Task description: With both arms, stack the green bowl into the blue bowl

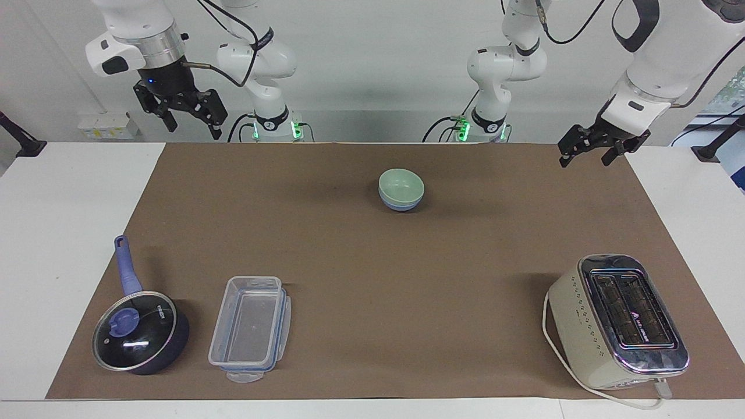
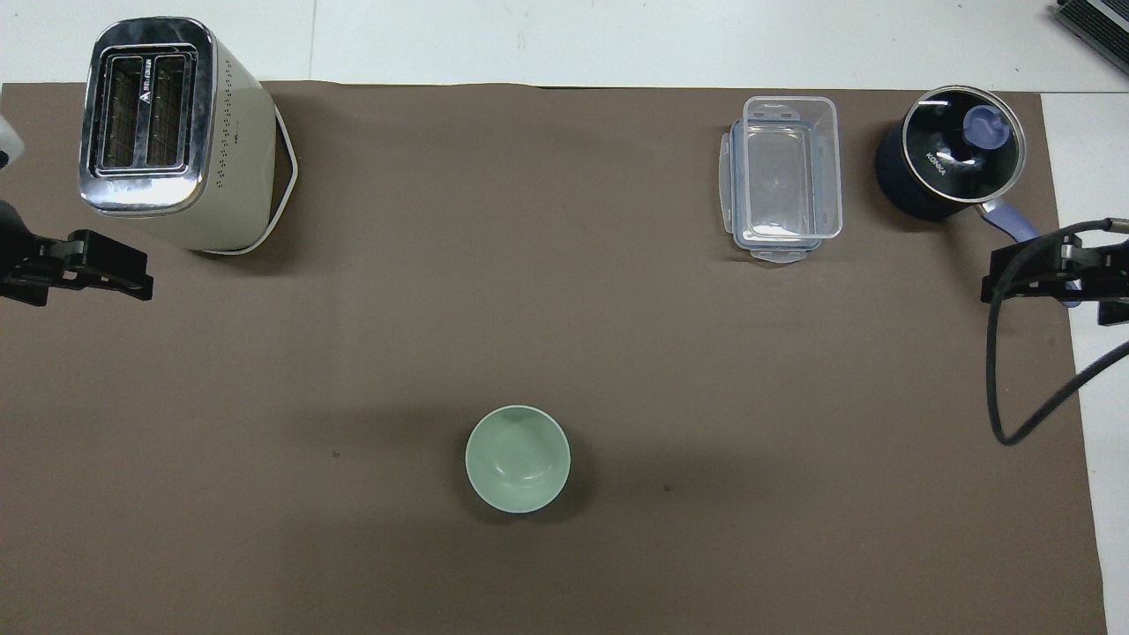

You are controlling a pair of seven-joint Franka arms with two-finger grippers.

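Now green bowl [image 1: 401, 183] inside blue bowl [image 1: 400, 204]

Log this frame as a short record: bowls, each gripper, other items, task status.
bowls: green bowl nested in blue bowl, mid-mat, nearer the robots than the other items
left gripper: open, empty, raised over the mat edge at the left arm's end
right gripper: open, empty, raised at the right arm's end
other items: toaster, clear container, lidded saucepan, all along the mat edge farthest from the robots
status: stack looks done; neither gripper touches the bowls
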